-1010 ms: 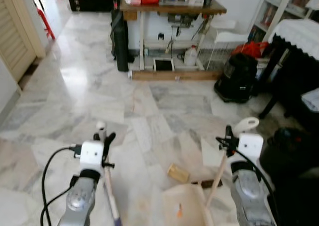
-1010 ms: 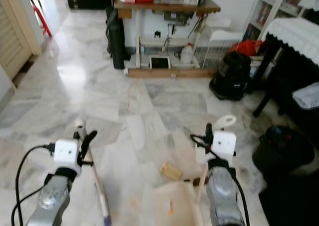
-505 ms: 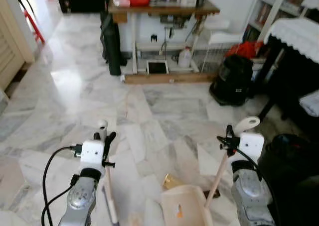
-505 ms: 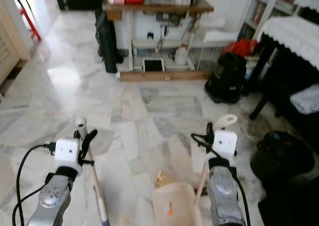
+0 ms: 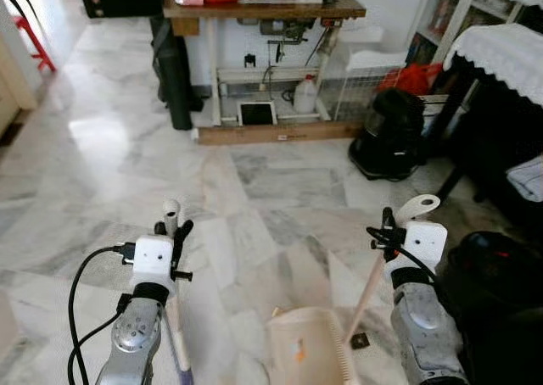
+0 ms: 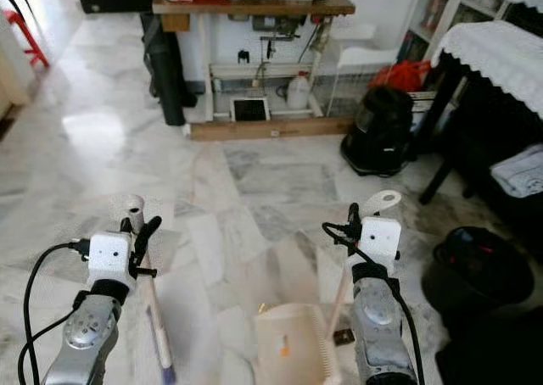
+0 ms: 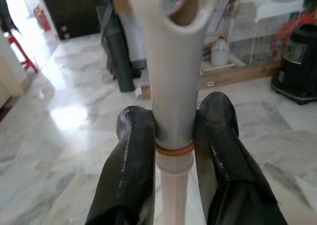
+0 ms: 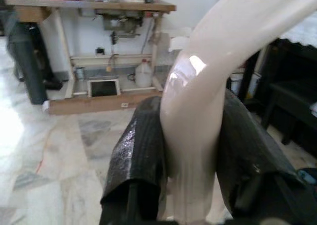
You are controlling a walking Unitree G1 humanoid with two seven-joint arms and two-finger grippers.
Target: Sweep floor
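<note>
Under dustpan (image 5: 307, 349) – cardboard scrap gone, camera advanced.

Broom (image 5: 176, 326): its lower end is cut off by the bottom edge, so only the top of the bristles can be seen. Dustpan (image 5: 307, 349): near part cropped at the bottom centre. Small dark scrap (image 5: 360, 341) beside it: too small to identify. Items on the workbench (image 5: 263, 5), upper centre, are cropped.
</note>
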